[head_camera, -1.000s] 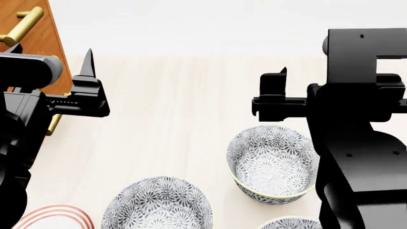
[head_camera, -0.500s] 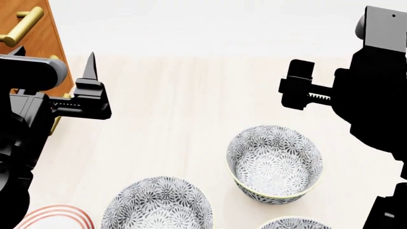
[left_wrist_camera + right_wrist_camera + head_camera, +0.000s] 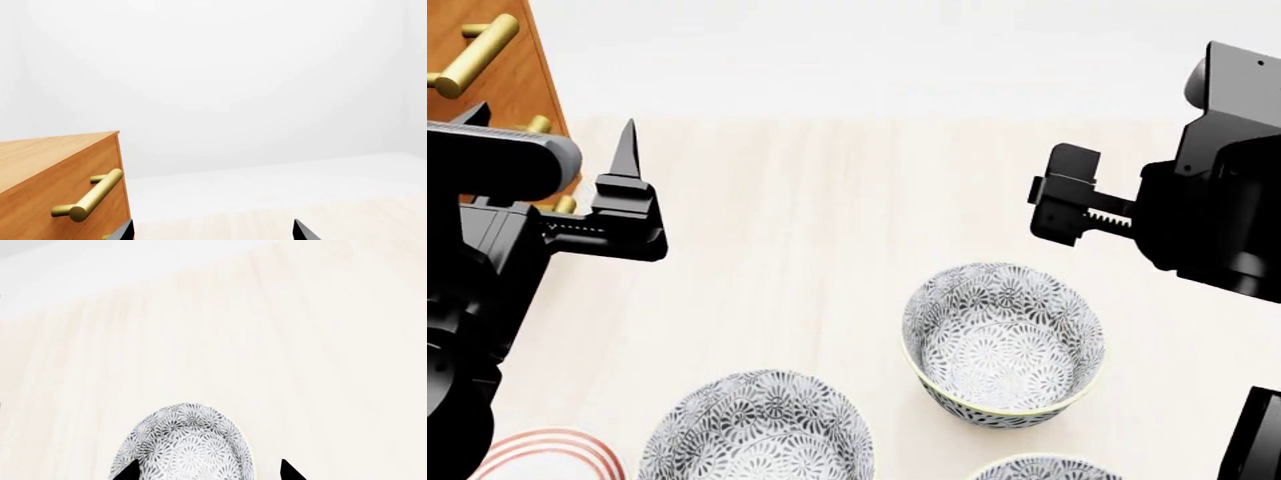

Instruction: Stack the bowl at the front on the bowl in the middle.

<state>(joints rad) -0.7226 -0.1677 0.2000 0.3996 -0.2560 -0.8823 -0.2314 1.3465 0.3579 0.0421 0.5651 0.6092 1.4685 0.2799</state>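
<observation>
Three alike grey-and-white floral bowls stand on the pale table. The bowl at the front (image 3: 1034,468) is cut off by the head view's lower edge. To the left, a bit farther out, is the bowl in the middle (image 3: 757,432). The third bowl (image 3: 1004,345) (image 3: 187,440) stands farthest out. My right gripper (image 3: 1074,205) (image 3: 207,471) hangs open above that far bowl and holds nothing. My left gripper (image 3: 554,140) (image 3: 213,232) is open and empty too, raised at the left beside the cabinet and away from all bowls.
A wooden cabinet (image 3: 487,60) (image 3: 60,180) with brass handles (image 3: 90,202) stands at the table's far left corner, close to my left gripper. A red-ringed white plate (image 3: 541,458) shows at the lower left of the head view. Pale table (image 3: 827,200) stretches beyond the bowls.
My right arm has swung to the right and risen, so it no longer covers the far bowl's right side. My left gripper has crept slightly to the right. The bowls have not moved.
</observation>
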